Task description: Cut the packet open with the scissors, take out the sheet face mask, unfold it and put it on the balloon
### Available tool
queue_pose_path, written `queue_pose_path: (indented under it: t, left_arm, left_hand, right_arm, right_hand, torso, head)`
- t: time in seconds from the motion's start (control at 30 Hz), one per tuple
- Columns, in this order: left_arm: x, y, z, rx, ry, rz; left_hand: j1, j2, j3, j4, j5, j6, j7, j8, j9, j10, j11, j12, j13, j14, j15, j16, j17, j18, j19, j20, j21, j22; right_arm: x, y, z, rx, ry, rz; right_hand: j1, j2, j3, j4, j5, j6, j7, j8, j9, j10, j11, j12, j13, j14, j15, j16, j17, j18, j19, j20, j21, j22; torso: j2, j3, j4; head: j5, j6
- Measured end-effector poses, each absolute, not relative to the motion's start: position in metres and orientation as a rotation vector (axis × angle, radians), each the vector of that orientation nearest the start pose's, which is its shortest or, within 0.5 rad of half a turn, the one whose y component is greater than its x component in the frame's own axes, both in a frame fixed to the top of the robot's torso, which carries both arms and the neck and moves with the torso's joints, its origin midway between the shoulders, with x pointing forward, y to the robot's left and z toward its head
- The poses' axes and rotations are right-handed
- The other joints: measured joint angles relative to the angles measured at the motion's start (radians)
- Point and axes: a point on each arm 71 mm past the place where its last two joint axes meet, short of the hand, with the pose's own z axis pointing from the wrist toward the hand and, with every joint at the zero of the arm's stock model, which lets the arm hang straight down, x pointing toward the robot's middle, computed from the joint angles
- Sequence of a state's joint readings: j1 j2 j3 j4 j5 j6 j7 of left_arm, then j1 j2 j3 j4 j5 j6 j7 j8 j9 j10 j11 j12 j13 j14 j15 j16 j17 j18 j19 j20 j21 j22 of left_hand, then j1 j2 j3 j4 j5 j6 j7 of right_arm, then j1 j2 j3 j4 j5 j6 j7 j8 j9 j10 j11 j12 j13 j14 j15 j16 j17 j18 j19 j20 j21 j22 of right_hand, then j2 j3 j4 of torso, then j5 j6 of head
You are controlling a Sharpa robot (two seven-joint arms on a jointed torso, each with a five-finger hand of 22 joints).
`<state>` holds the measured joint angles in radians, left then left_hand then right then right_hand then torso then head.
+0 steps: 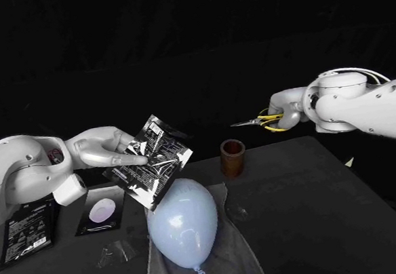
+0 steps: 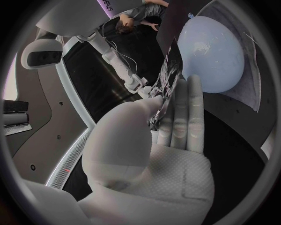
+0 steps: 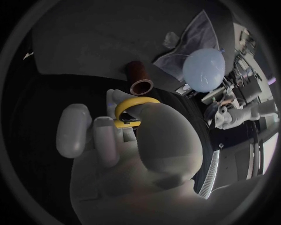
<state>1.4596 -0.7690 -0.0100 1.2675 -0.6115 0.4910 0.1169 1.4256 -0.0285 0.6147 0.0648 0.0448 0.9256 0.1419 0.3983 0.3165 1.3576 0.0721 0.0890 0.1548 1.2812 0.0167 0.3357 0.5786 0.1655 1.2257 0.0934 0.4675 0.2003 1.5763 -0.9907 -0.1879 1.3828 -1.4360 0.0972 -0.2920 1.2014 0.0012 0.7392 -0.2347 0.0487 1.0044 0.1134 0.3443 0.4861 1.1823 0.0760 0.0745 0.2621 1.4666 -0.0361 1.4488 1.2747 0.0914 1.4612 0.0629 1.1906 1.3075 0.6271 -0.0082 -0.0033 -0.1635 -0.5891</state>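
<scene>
My left hand (image 1: 110, 148) holds a black printed packet (image 1: 156, 159) up in the air, tilted, above the left part of the table; in the left wrist view the packet (image 2: 166, 77) shows edge-on between thumb and fingers (image 2: 181, 117). My right hand (image 1: 284, 115) holds yellow-handled scissors (image 1: 260, 120) in the air to the right, blades pointing left toward the packet, a gap apart from it. The yellow handle (image 3: 135, 105) sits in the right hand's (image 3: 129, 140) fingers. A pale blue balloon (image 1: 183, 224) lies on a grey cloth (image 1: 230, 269) at the table's front.
A brown tube (image 1: 232, 158) stands upright behind the balloon. Another black packet (image 1: 28, 231) and a small dark card with a pale oval (image 1: 100, 211) lie on the left of the table. Clear film pieces (image 1: 115, 252) lie near the cloth.
</scene>
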Motion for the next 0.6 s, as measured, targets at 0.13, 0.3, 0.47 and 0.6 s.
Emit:
queue_pose_path:
  t: [0.13,0.3,0.47,0.6]
  left_arm:
    - [0.537,0.209,-0.076,-0.148,2.079,-1.436]
    - [0.537,0.209,-0.075,-0.156,2.071,-1.446]
    - [0.536,0.21,-0.075,-0.16,2.067,-1.451]
    - [0.536,0.209,-0.074,-0.161,2.066,-1.454]
  left_hand:
    - [0.0,0.0,0.0,0.0,0.0,0.0,0.0,0.0,0.0,0.0,0.0,0.0,0.0,0.0,0.0,0.0,0.0,0.0,0.0,0.0,0.0,0.0]
    - [0.0,0.0,0.0,0.0,-0.001,0.0,0.0,0.0,0.0,0.0,0.0,0.0,0.0,0.0,0.0,0.0,0.0,0.0,0.0,0.0,0.0,0.0]
    - [0.0,0.0,0.0,0.0,-0.002,0.0,0.0,-0.001,0.0,0.0,0.0,0.0,0.0,0.0,0.0,0.0,0.0,0.0,0.0,0.0,0.0,0.0]
    - [0.0,0.0,0.0,0.0,-0.003,0.0,0.0,-0.001,0.0,0.0,0.0,0.0,0.0,-0.002,0.002,0.0,0.0,0.0,0.0,0.0,0.0,0.0]
  right_arm:
    - [0.54,-0.325,-0.068,-0.206,1.78,-0.091]
    - [0.547,-0.309,-0.059,-0.327,1.692,-0.236]
    - [0.554,-0.289,-0.054,-0.417,1.633,-0.32]
    - [0.557,-0.269,-0.052,-0.493,1.593,-0.366]
  right_hand:
    - [-0.002,-0.01,0.011,0.009,0.0,0.001,-0.001,0.007,0.005,0.005,-0.005,0.002,0.002,0.0,0.0,0.0,0.0,0.0,0.0,0.0,0.008,0.0]
    - [-0.004,-0.012,0.019,0.011,0.0,0.0,-0.004,0.008,0.007,0.007,-0.007,0.004,0.003,0.0,0.0,0.0,-0.004,0.0,0.0,0.0,0.008,0.001]
    - [-0.006,-0.018,0.021,0.014,0.0,-0.002,-0.005,0.008,0.009,0.007,-0.007,0.004,0.005,0.0,0.001,0.0,-0.007,-0.001,0.0,0.0,0.008,0.001]
    - [-0.004,-0.02,0.029,0.017,0.0,-0.002,-0.006,0.011,0.01,0.011,-0.011,0.004,0.006,0.0,0.001,0.0,-0.01,-0.001,0.0,0.0,0.008,0.001]
  torso:
    - [0.0,0.0,0.0004]
    - [0.001,0.0006,0.0007]
    - [0.001,0.0012,0.0002]
    - [0.002,0.0018,-0.0002]
  head:
    - [-0.001,0.002]
    - [-0.001,0.005]
    - [0.003,0.006]
    - [0.004,0.006]
